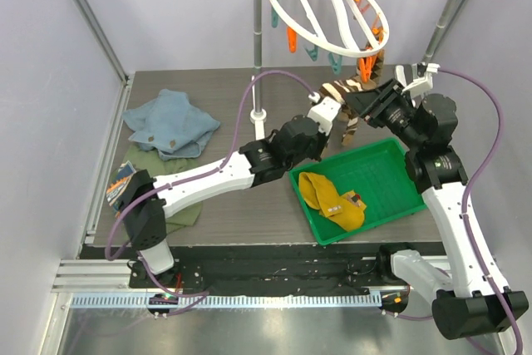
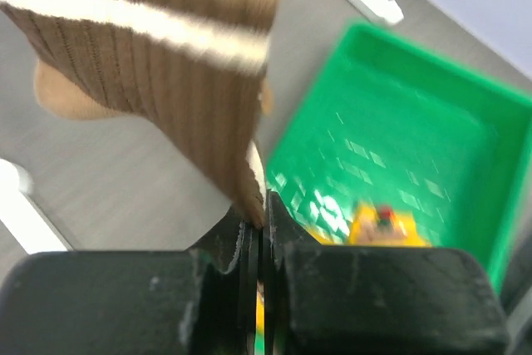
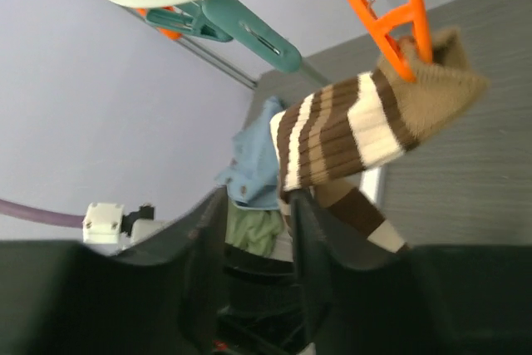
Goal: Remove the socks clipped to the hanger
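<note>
The white ring hanger (image 1: 328, 7) hangs from the rail with orange and teal clips. An orange clip (image 3: 399, 22) holds the toe of a brown-and-white striped sock (image 3: 357, 126), which hangs below the ring (image 1: 345, 89). My left gripper (image 2: 264, 205) is shut on the lower edge of this striped sock (image 2: 158, 47); from above the left gripper (image 1: 334, 115) is just under the ring. My right gripper (image 3: 259, 197) is open beside the sock's upper part, its right finger close to the fabric; from above the right gripper (image 1: 364, 102) is just right of the sock. A mustard-yellow sock (image 1: 332, 197) lies in the green tray (image 1: 391, 155).
The grey stand's pole (image 1: 258, 47) rises just left of the left arm. A blue cloth (image 1: 170, 126) and an olive-green cloth (image 1: 158, 164) lie at the left of the table. The green tray (image 2: 399, 97) sits below the left gripper.
</note>
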Controlling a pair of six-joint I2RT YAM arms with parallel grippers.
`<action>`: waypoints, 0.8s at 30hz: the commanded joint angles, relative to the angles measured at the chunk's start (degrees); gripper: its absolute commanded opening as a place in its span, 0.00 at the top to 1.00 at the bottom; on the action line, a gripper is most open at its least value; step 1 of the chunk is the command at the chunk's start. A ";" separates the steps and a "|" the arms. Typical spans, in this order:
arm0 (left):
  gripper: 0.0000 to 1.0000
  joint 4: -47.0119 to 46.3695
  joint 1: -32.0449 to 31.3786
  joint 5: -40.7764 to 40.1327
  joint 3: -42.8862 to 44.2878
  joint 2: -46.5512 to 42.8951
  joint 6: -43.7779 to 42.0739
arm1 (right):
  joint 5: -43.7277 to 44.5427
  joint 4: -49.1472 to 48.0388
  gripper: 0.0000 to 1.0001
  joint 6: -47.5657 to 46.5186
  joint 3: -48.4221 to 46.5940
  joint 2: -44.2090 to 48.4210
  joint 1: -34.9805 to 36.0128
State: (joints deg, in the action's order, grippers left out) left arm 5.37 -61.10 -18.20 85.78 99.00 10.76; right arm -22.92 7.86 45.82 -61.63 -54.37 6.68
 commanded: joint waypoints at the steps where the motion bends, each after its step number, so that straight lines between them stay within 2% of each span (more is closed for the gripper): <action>1: 1.00 1.04 0.02 9.57 -5.43 -9.34 1.54 | 4.98 12.67 0.52 -7.49 -7.45 1.55 0.27; 4: 1.00 4.91 0.02 12.04 -6.23 -11.81 1.37 | 9.37 19.02 0.44 -10.22 -11.49 1.11 0.27; 5: 1.00 5.79 0.02 12.39 -6.32 -12.42 1.19 | 10.25 20.25 0.38 -10.84 -13.67 0.85 0.27; 8: 1.00 7.73 0.02 13.80 -7.20 -14.71 1.01 | 14.03 23.95 0.31 -14.08 -17.98 -1.08 0.27; 13: 1.00 10.72 0.02 17.14 -6.94 -17.17 0.57 | 16.85 27.91 0.30 -20.15 -25.55 -5.74 0.27; 17: 1.00 10.81 0.02 17.23 -8.08 -18.84 0.40 | 13.87 26.86 0.30 -22.61 -29.68 -9.34 0.35; 20: 1.00 11.33 0.02 17.93 -7.91 -19.63 0.49 | 10.01 24.32 0.29 -23.41 -29.43 -9.97 0.44; 24: 1.00 11.77 0.02 17.93 -7.73 -19.99 0.05 | 9.21 19.93 0.29 -21.66 -27.59 -9.88 0.35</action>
State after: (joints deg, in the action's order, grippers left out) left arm 16.93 -61.10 -1.72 77.73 81.71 11.57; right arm -11.27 33.41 24.69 -89.10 -65.30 6.70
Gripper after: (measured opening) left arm 0.029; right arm 0.705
